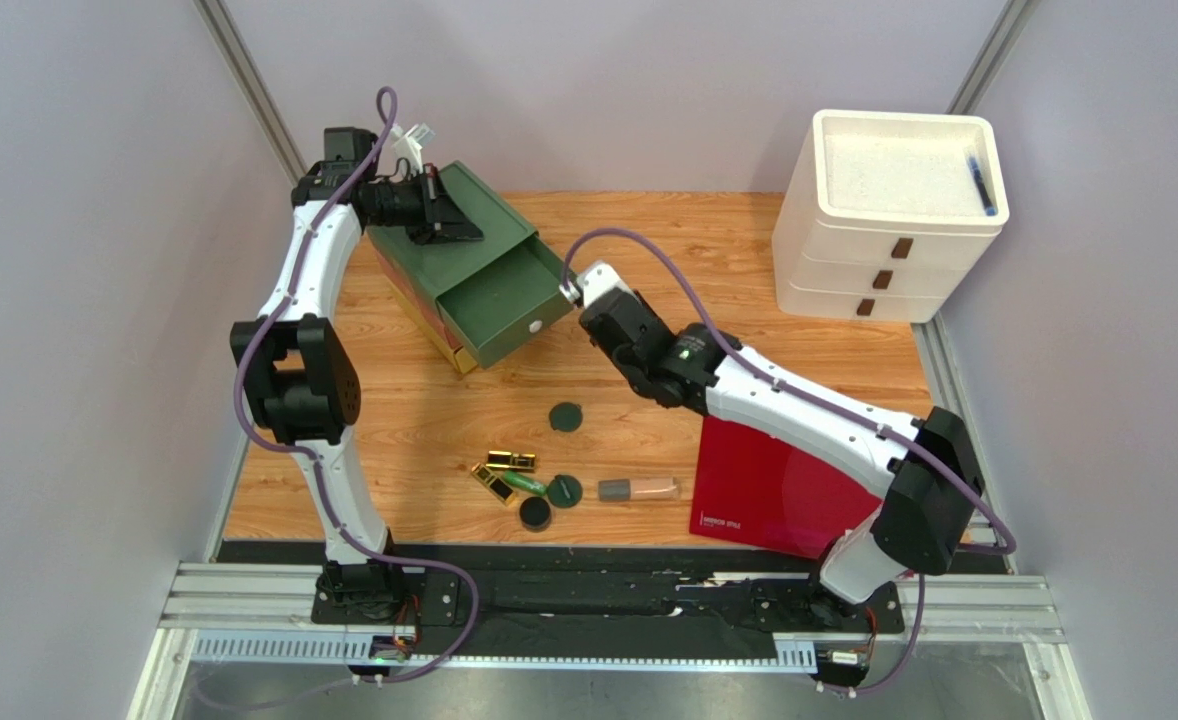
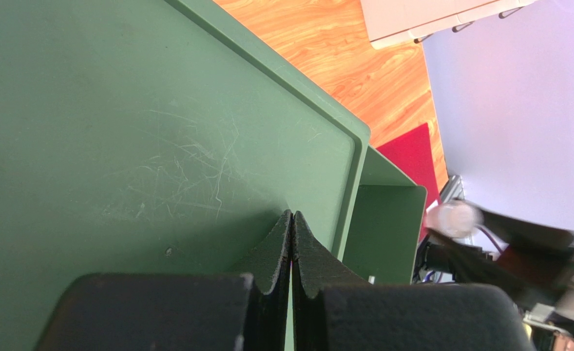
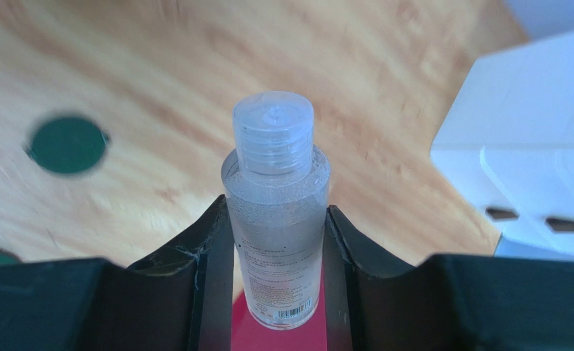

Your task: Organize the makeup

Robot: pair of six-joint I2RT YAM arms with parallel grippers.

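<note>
While the right gripper is clamped on a clear bottle, cap foremost, it sits just beside the open green drawer. The left gripper, its fingers pressed together on nothing, is at the organiser's top. Advised: carry the bottle fully over the drawer cavity and lower it before release, since letting go at the rim risks a roll-out. Compacts and gold lipsticks lie on the table.

Green drawer open from above, left pincer over cabinet behind, bare wood alongside

clear bottle: held mid-body | compacts, gold lipsticks, gloss tube: scattered flat
</note>
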